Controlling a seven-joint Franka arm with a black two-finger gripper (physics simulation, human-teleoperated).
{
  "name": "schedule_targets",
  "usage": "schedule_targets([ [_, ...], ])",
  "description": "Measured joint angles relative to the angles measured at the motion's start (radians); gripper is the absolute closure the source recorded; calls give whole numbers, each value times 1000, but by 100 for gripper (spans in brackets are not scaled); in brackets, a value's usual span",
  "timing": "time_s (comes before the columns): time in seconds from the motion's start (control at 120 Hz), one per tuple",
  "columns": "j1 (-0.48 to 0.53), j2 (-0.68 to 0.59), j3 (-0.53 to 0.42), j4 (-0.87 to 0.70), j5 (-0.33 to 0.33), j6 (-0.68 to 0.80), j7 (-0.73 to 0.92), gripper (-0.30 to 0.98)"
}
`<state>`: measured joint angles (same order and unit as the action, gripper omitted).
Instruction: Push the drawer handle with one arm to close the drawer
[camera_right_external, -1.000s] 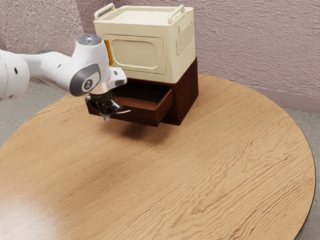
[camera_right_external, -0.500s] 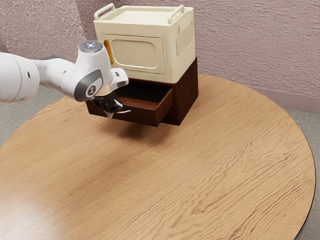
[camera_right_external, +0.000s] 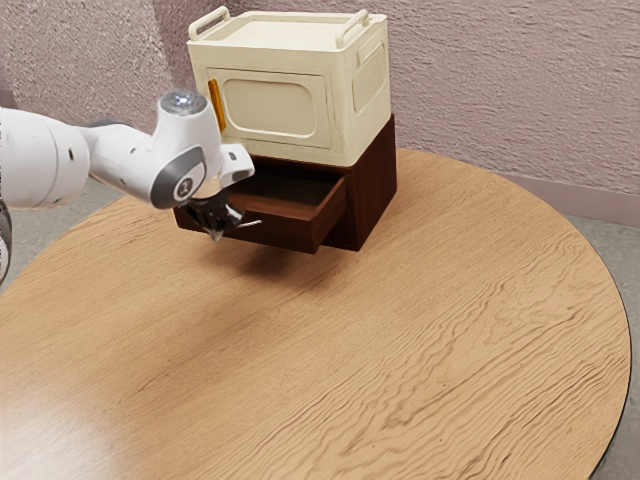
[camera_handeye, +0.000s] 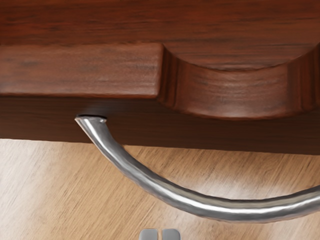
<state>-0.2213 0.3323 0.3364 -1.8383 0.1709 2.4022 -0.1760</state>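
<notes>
In the exterior view my black gripper (camera_right_external: 216, 234) is at the front of the dark brown drawer (camera_right_external: 285, 232), beside the curved metal handle (camera_right_external: 250, 223). The drawer stands pulled out of its cabinet (camera_right_external: 376, 190). In the wrist view the silver handle (camera_handeye: 225, 209) bows out from the drawer front (camera_handeye: 80, 70), which has a scooped notch in its top edge. My gripper's fingertips (camera_handeye: 160, 234) are together just outside the handle's curve, with nothing between them. I cannot tell whether they touch the handle.
A cream box (camera_right_external: 275, 105) with two top handles and an orange upright handle (camera_right_external: 217, 104) rests on the cabinet. Around the cabinet's front spreads the round wooden table (camera_right_external: 330, 350), and a rough pinkish wall (camera_right_external: 510, 90) stands behind.
The arm's upper hand part has come lower and a little toward the exterior view's right, tilting my hand, while the gripper stays near the handle. The drawer looks unmoved.
</notes>
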Motion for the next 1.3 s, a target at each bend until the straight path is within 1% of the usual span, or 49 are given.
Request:
schedule_targets([
  [0.117,4,18,-2,14,-1,13,0,79],
  [0.392,103,58,-102,62,0,75,1,79],
  [0.55,119,86,-117,93,-1,126,4,79],
  [0.658,168,103,-169,114,3,156,4,79],
  [0.775,181,122,-184,140,5,193,5,79],
  [0.933,216,167,-228,187,12,238,5,79],
  [1.217,256,233,-257,267,29,304,6,79],
  [1.3,278,254,-279,299,36,314,6,79],
])
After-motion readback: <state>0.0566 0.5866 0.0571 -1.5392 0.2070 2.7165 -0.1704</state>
